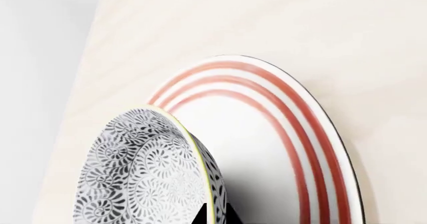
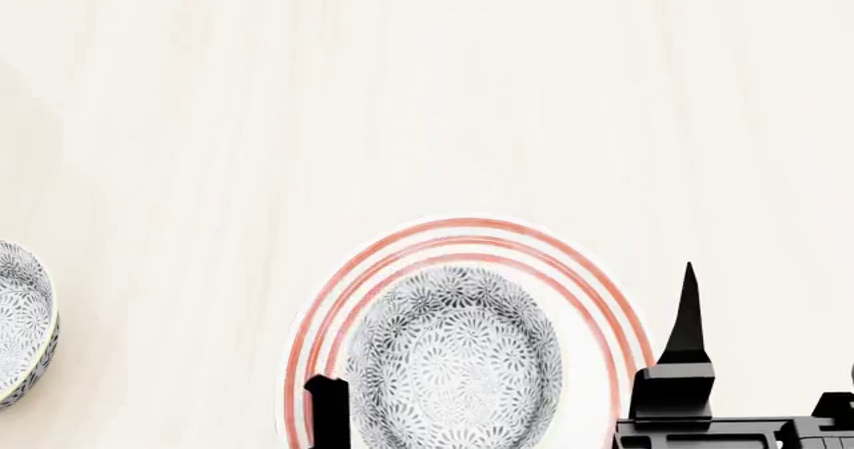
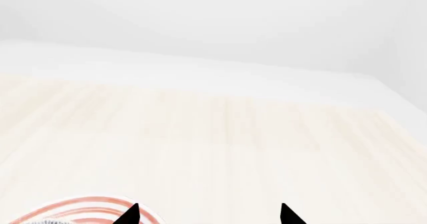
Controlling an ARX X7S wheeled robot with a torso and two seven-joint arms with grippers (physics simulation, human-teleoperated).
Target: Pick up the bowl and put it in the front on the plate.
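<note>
The bowl [image 2: 454, 364], white with a dense grey-blue flower pattern, lies over the middle of the plate [image 2: 601, 299], a wide white plate with three red rings near the table's front edge. My left gripper [image 1: 215, 215] is shut on the bowl [image 1: 147, 169]: its rim runs between the two black fingertips, above the plate [image 1: 287, 119]. One left finger [image 2: 327, 409] shows at the bowl's left rim. Whether the bowl touches the plate I cannot tell. My right gripper [image 3: 208, 215] is open and empty, just right of the plate [image 3: 87, 206], with one finger [image 2: 687, 319] in the head view.
A second patterned bowl [image 2: 20, 324] sits at the table's left edge of view, well apart from the plate. The pale wooden table [image 2: 427, 99] stretches away behind the plate. The table's far edge [image 3: 200, 79] meets a white wall.
</note>
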